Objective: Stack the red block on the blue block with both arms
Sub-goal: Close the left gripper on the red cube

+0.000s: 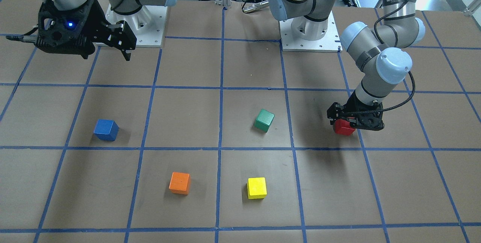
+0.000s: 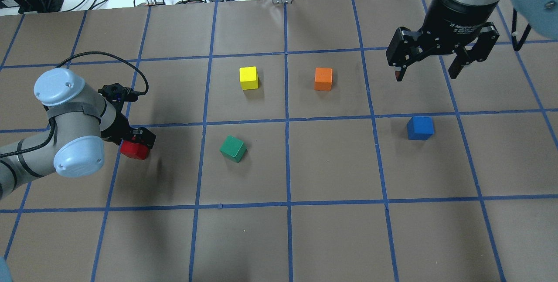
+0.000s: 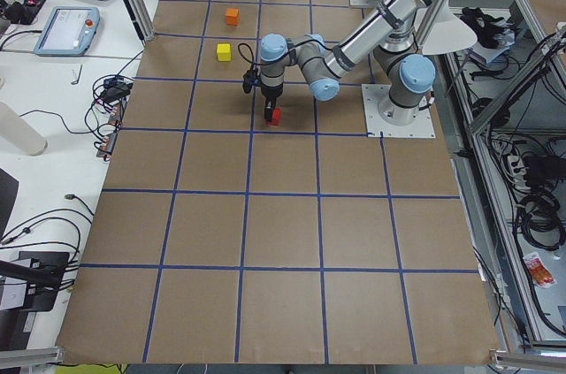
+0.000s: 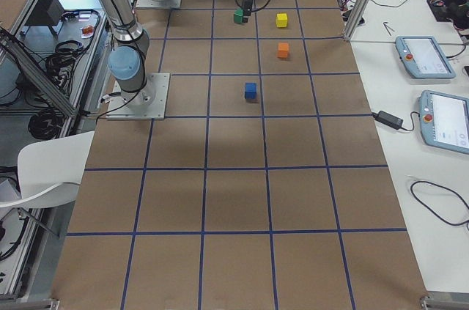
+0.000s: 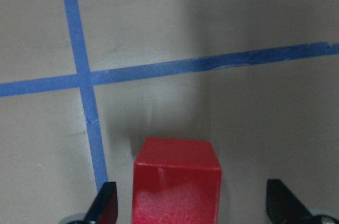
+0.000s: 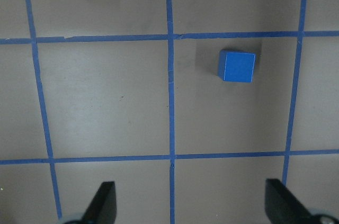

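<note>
The red block (image 2: 134, 150) sits on the brown table at the left, next to a blue tape line. My left gripper (image 2: 138, 139) is lowered over it. In the left wrist view the gripper (image 5: 190, 205) is open, the red block (image 5: 177, 181) lies between the two fingertips (image 5: 105, 203), and there is a gap on each side. The blue block (image 2: 420, 127) stands alone at the right. My right gripper (image 2: 429, 69) is open and empty, held high, beyond the blue block. The right wrist view shows the blue block (image 6: 237, 66) far below.
A green block (image 2: 233, 148) lies tilted right of the red block. A yellow block (image 2: 249, 77) and an orange block (image 2: 323, 79) stand farther out mid-table. Blue tape lines grid the table (image 2: 331, 164). Cables lie past the far edge.
</note>
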Motion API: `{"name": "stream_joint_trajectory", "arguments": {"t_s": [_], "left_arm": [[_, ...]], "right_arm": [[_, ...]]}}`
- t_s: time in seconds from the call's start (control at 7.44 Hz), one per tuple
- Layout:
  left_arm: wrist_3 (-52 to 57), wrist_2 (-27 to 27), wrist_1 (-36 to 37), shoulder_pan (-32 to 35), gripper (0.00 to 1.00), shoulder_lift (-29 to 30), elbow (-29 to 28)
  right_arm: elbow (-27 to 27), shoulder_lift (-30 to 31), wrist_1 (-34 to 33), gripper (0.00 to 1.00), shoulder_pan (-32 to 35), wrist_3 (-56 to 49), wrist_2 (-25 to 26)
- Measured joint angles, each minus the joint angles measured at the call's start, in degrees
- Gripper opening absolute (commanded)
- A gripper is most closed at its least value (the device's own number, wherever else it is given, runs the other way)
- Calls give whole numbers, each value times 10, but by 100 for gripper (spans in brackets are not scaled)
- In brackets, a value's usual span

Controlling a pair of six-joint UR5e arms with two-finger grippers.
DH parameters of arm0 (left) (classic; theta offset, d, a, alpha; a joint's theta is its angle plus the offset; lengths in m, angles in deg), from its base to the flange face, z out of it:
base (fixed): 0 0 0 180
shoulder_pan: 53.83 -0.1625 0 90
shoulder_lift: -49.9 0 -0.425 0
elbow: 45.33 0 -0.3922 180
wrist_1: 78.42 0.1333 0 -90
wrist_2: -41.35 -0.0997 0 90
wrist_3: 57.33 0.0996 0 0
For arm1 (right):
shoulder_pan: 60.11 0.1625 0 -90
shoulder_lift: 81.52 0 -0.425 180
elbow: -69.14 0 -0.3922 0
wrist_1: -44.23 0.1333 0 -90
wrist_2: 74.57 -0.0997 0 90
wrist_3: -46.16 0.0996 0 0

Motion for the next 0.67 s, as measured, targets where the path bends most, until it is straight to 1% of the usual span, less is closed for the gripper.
{"name": "stream_joint_trajectory", "arguments": {"t_s": [0.13,0.27,0.4,0.54,0.67], "left_arm": [[4,-1,2,0,39,4,0],[6,-1,3,0,23,6,0],[6,-1,3,0,9,6,0],[7,-1,4,0,1,6,-1],[7,-2,5,0,1,4,-2]], "right_arm": [[0,0,0,100,0,-1,1],[0,0,1,100,0,-1,2],[0,0,1,100,0,-1,2],[0,0,1,100,0,-1,1],[0,0,1,100,0,-1,1]]}}
